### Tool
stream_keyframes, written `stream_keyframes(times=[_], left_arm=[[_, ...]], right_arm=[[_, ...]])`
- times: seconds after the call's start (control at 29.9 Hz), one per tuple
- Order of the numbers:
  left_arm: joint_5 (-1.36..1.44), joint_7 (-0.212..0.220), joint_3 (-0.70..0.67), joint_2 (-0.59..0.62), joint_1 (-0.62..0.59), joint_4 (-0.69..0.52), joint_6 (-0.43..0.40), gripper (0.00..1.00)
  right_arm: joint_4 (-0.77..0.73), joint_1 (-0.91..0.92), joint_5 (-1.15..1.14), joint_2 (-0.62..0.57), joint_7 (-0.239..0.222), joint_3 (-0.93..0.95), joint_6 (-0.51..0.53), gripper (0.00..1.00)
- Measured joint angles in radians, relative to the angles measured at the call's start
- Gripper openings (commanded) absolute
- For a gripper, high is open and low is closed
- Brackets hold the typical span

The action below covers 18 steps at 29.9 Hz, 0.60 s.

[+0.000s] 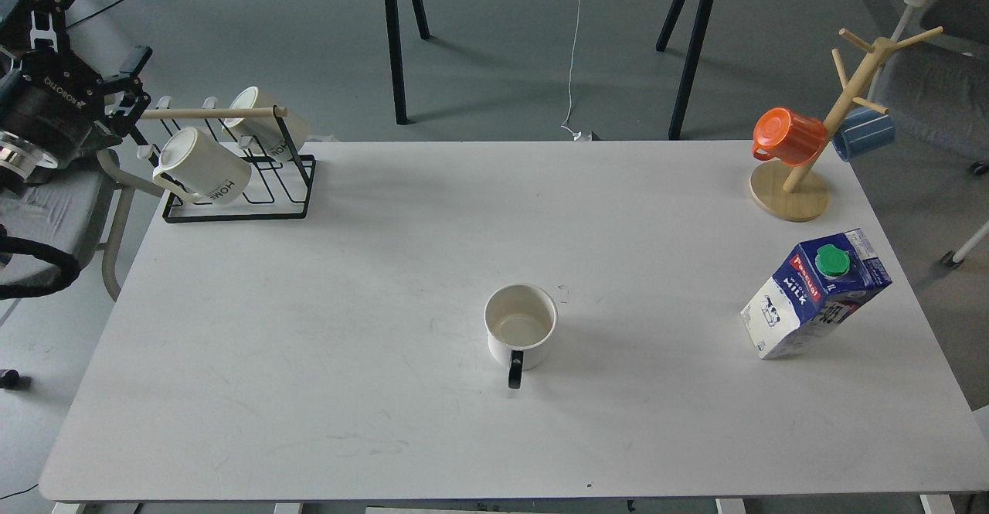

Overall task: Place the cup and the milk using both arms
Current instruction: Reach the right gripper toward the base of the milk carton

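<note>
On the white rectangular table (324, 359), nearest the robot, stands the plain cream-white round cup (520, 334), upright and empty, with its thin black loop handle pointing toward the near edge. It sits roughly at the middle of the tabletop, with nothing touching it.

Well to the right, near the table's right edge, stands the dark blue and white gable-top milk carton (815, 292), with a green round cap, a red logo and white "MILK" lettering on its sloped top. It is well apart from the cup.

Farther back at the right corner is a light wooden mug tree (803, 166) on a round base, holding an orange mug (788, 137) and a blue mug (863, 133) on its pegs.

At the far left corner a black wire rack with a wooden bar (239, 193) carries two white mugs (205, 166), one showing the print "HOME".

Beyond the table's left edge the left black gripper (127, 85) hangs in the air above the floor, close to the rack's wooden bar, holding nothing; its fingers look spread, unclenched. The right gripper is out of sight, so its state cannot be told.
</note>
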Motion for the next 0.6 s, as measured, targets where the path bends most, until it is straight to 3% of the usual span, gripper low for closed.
stream_keyframes(times=[0.27,0.6], left_arm=[[0.004,0.0,0.001,-0.018,0.014,0.0,0.0,0.92],[0.005,0.0,0.002,-0.026,0.039,0.0,0.0,0.93]], right_arm=[[0.0,0.121,-0.178,0.145,0.002,-0.058,0.0,0.99],[-0.003,0.182,-0.243,0.218,0.007,-0.058,0.0,0.99]])
